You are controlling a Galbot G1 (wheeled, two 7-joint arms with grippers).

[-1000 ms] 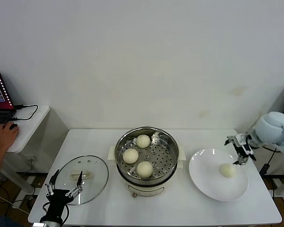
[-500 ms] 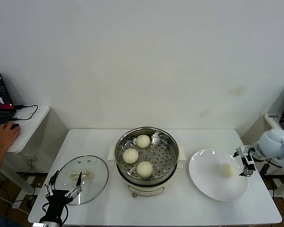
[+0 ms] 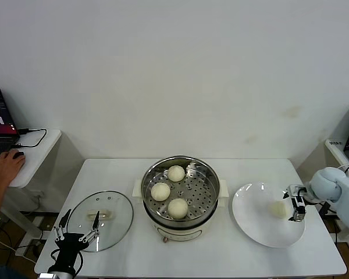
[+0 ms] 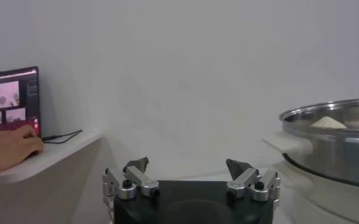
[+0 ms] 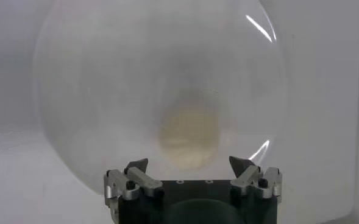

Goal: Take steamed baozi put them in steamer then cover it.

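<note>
Steel walls of the steamer [image 3: 209, 181] ringed a perforated tray at the middle of the white surface [image 3: 232, 256], and three buns [image 3: 177, 173] [image 3: 160, 191] [image 3: 178, 207] lay on it, apart from one another. Toward the surface's right edge a white plate [image 3: 256, 229] held the fourth bun [image 3: 277, 208]. The right hand [image 3: 295, 203] hung just beside that bun at the plate's right rim, fingers spread and holding nothing. The glass lid [image 3: 113, 218] lay flat near the left edge. The left hand [image 3: 77, 231] waited at the front-left corner, spread wide above the lid's near rim.
</note>
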